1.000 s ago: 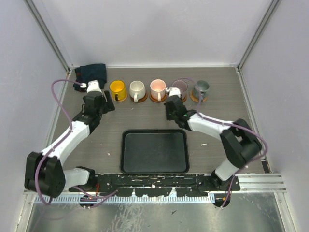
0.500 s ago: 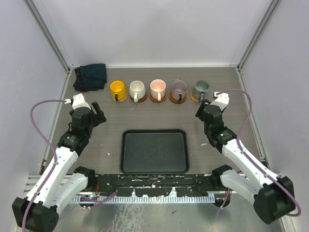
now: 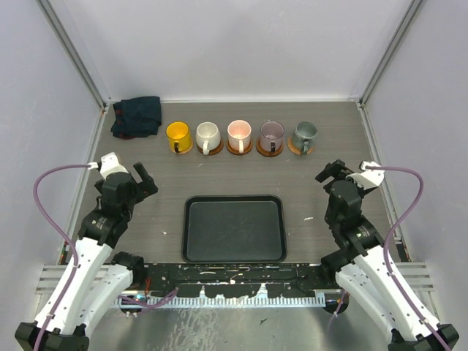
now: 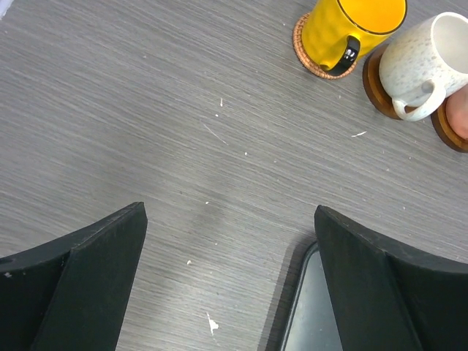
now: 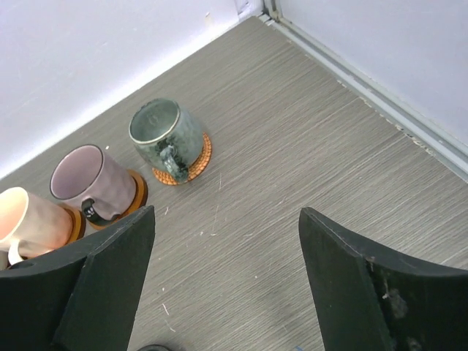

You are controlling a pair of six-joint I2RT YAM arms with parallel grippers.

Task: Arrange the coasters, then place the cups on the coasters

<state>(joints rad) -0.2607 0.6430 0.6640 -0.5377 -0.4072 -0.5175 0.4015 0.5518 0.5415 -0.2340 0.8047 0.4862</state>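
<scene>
Grey wood-grain table (image 3: 325, 157) carries a straight row of five cups along its far side, each upright on its own coaster with its handle turned toward the arms. From the left arm's side to the right's they run yellow cup (image 3: 178, 134), cream cup (image 3: 208, 134), pink cup (image 3: 239, 131), mauve cup (image 3: 271, 133) and grey-green cup (image 3: 303, 134).

In the left wrist view the yellow cup's coaster (image 4: 306, 57) is a woven orange-brown disc; the cream cup's coaster (image 4: 373, 82) is darker and smooth. In the right wrist view the grey-green cup's coaster (image 5: 196, 165) is also woven and orange-brown; the mauve cup's coaster (image 5: 138, 191) and the pink cup's coaster (image 5: 72, 223) are darker brown. Neighbouring coasters sit near one another; whether any touch cannot be told.

The left tool (image 4: 230, 219) has its fingers spread wide with nothing between them; it hangs over bare table by the far left corner of the black tray (image 3: 234, 198), well apart from the cups. The right tool (image 5: 227, 219) is likewise spread wide and holds nothing; it sits on the right side of the tray, on the near side of the grey-green cup and clear of it.

A dark teal cloth (image 3: 137, 117) lies crumpled in the far left corner, near the yellow cup.
</scene>
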